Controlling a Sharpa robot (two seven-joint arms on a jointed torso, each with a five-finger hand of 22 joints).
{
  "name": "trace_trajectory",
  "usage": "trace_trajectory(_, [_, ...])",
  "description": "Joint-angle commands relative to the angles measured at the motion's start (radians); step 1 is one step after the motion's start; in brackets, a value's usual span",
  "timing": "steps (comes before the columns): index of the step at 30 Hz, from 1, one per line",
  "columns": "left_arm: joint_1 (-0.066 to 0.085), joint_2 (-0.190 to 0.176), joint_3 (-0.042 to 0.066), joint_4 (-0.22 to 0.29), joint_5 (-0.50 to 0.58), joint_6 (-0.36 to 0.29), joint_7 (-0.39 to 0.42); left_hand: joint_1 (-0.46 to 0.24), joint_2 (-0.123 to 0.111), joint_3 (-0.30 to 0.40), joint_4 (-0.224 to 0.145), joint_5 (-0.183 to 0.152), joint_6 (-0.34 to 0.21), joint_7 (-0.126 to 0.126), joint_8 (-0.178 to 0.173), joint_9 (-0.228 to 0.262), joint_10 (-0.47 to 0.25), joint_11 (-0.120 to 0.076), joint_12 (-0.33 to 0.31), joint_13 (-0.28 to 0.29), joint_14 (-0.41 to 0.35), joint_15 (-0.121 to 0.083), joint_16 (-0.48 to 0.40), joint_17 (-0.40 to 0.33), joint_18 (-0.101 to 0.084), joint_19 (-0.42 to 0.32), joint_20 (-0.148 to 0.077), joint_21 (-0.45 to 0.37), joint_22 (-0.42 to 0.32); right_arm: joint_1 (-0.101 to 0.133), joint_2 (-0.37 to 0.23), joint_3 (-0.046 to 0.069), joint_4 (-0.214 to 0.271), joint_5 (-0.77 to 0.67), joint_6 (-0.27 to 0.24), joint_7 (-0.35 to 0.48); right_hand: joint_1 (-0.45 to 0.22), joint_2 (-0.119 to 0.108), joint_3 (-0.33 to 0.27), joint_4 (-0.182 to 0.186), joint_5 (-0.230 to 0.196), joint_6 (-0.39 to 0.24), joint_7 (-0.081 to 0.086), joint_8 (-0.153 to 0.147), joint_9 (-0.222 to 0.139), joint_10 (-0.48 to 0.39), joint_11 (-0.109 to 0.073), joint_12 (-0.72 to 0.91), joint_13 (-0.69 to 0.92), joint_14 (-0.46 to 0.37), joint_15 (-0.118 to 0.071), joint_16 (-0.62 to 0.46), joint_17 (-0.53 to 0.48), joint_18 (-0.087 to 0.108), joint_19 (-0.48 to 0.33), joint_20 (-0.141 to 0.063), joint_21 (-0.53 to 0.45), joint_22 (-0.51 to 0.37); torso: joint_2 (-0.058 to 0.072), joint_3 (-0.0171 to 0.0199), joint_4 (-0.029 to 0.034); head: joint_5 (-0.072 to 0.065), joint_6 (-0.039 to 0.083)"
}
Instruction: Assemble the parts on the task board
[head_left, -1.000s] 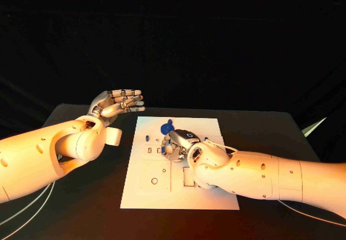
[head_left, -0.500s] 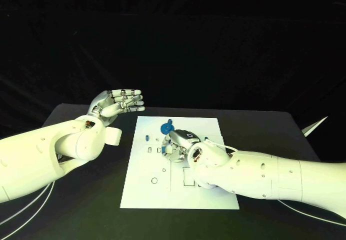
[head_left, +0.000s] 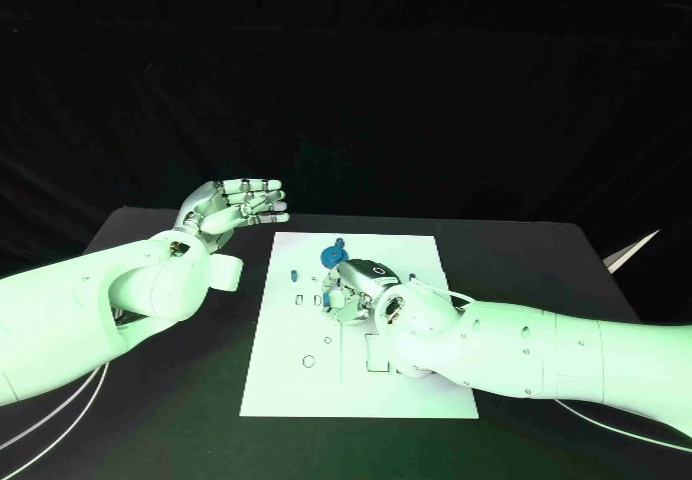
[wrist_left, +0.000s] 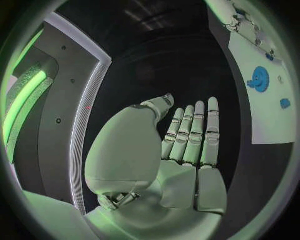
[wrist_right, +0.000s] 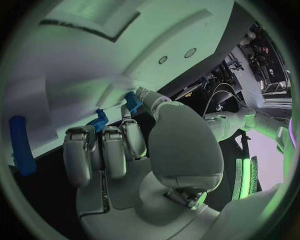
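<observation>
The white task board (head_left: 310, 380) lies in the middle of the black table. A blue gear (head_left: 333, 257) sits near its far end, seen too in the left wrist view (wrist_left: 259, 79). A small blue part (head_left: 293, 274) lies left of the gear. My right hand (head_left: 358, 290) is low over the board just in front of the gear, fingers curled down. In the right wrist view its thumb and a finger pinch a small blue part (wrist_right: 132, 102) against the board (wrist_right: 75, 65). A blue bar (wrist_right: 24, 145) lies nearby. My left hand (head_left: 234, 207) is raised beyond the board's far left corner, palm open, holding nothing (wrist_left: 187, 135).
Round holes and slots mark the near half of the board (head_left: 309, 362). White cables (head_left: 58, 410) run along the table at the left. Another small blue piece (wrist_left: 284, 103) lies near the board's edge.
</observation>
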Motion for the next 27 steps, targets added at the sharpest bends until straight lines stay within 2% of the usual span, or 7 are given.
trace_trajectory(1, [0.000, 0.001, 0.001, 0.000, -0.006, 0.003, -0.004, -0.030, -0.009, -0.004, -0.018, -0.001, -0.006, 0.017, 0.005, 0.013, -0.006, -0.003, -0.007, 0.014, -0.008, 0.001, -0.010, 0.016, 0.010, -0.006, -0.001, 0.016, 0.015, -0.001, -0.004, 0.000, 0.007, -0.001, -0.017, 0.009, 0.023, 0.021, -0.182, 0.030, 0.010, -0.052, 0.015, -0.030, -0.023, -0.049, 0.010, -0.025, 0.059, 0.091, 0.012, -0.001, 0.242, -0.026, 0.096, 0.012, -0.016, 0.250, 0.000, 0.0001, 0.0005, 0.000, -0.001])
trace_trajectory(6, [0.000, 0.002, 0.001, -0.005, -0.036, 0.008, -0.028, -0.039, -0.011, -0.008, -0.016, -0.001, -0.010, 0.020, 0.004, 0.012, -0.009, -0.002, -0.008, 0.014, -0.002, 0.000, -0.008, 0.021, 0.011, -0.006, 0.000, 0.018, 0.016, -0.001, -0.023, 0.000, 0.030, -0.003, -0.056, 0.026, 0.153, 0.025, -0.360, 0.182, 0.017, -0.080, 0.029, -0.070, -0.053, -0.069, 0.024, -0.042, 0.033, 0.089, 0.023, -0.005, 0.235, -0.025, 0.094, 0.022, -0.020, 0.248, -0.001, 0.0009, 0.0004, 0.002, -0.001])
trace_trajectory(14, [0.000, 0.005, 0.001, -0.016, -0.153, 0.041, -0.141, -0.125, -0.012, -0.060, 0.054, 0.000, -0.035, 0.022, 0.044, 0.027, 0.064, -0.028, 0.102, 0.056, 0.147, -0.050, 0.190, 0.161, 0.011, 0.112, -0.048, 0.138, 0.074, 0.019, -0.106, 0.006, 0.115, 0.054, -0.127, 0.115, 0.167, 0.024, -0.368, 0.189, 0.017, -0.079, 0.029, -0.073, -0.056, -0.066, 0.024, -0.038, 0.034, 0.089, 0.024, -0.005, 0.233, -0.025, 0.095, 0.023, -0.019, 0.249, -0.005, 0.0027, -0.0030, 0.008, 0.005])
trace_trajectory(17, [0.001, 0.008, 0.001, -0.026, -0.232, 0.077, -0.231, -0.171, -0.004, -0.085, 0.119, 0.001, -0.031, -0.002, 0.133, 0.066, 0.114, -0.060, 0.241, 0.134, 0.220, -0.086, 0.419, 0.308, 0.011, 0.188, -0.087, 0.257, 0.141, 0.044, -0.160, 0.009, 0.153, 0.157, -0.144, 0.206, 0.186, 0.047, -0.353, 0.186, 0.013, -0.046, 0.021, -0.055, -0.051, -0.065, 0.018, -0.035, 0.034, 0.088, 0.019, -0.007, 0.231, -0.023, 0.091, 0.020, -0.029, 0.244, -0.009, 0.0053, -0.0064, 0.013, 0.008])
trace_trajectory(19, [0.001, 0.013, 0.001, -0.036, -0.296, 0.112, -0.297, -0.181, 0.005, -0.103, 0.169, 0.003, -0.075, -0.020, 0.281, 0.145, 0.042, -0.081, 0.495, 0.308, 0.220, -0.108, 0.723, 0.510, 0.010, 0.202, -0.122, 0.457, 0.270, 0.060, -0.196, 0.011, 0.178, 0.235, -0.149, 0.257, 0.191, 0.057, -0.343, 0.185, 0.012, -0.032, 0.017, -0.045, -0.049, -0.066, 0.014, -0.034, 0.033, 0.087, 0.016, -0.010, 0.225, -0.020, 0.085, 0.017, -0.040, 0.237, -0.011, 0.0066, -0.0079, 0.014, 0.009])
trace_trajectory(22, [0.002, 0.026, 0.001, -0.052, -0.403, 0.167, -0.398, -0.214, 0.020, -0.106, 0.170, 0.004, -0.104, -0.038, 0.415, 0.220, -0.007, -0.098, 0.708, 0.444, 0.346, -0.123, 1.013, 0.786, 0.012, 0.157, -0.127, 0.624, 0.382, 0.083, -0.246, 0.014, 0.207, 0.342, -0.141, 0.301, 0.190, 0.062, -0.338, 0.185, 0.010, -0.018, 0.013, -0.034, -0.046, -0.069, 0.010, -0.036, 0.031, 0.086, 0.012, -0.011, 0.222, -0.018, 0.083, 0.014, -0.047, 0.233, -0.020, 0.0094, -0.0096, 0.017, 0.004])
trace_trajectory(27, [0.005, 0.063, 0.002, -0.082, -0.595, 0.277, -0.581, -0.285, 0.032, -0.124, 0.173, 0.004, -0.106, -0.072, 0.557, 0.305, 0.000, -0.128, 0.898, 0.555, 0.481, -0.149, 1.206, 1.008, -0.024, 0.238, -0.146, 0.897, 0.699, 0.126, -0.323, 0.016, 0.228, 0.483, -0.119, 0.329, 0.184, 0.065, -0.335, 0.185, 0.009, -0.007, 0.009, -0.024, -0.043, -0.070, 0.007, -0.036, 0.029, 0.086, 0.010, -0.012, 0.222, -0.018, 0.082, 0.012, -0.048, 0.232, -0.031, 0.0148, -0.0105, 0.023, 0.002])
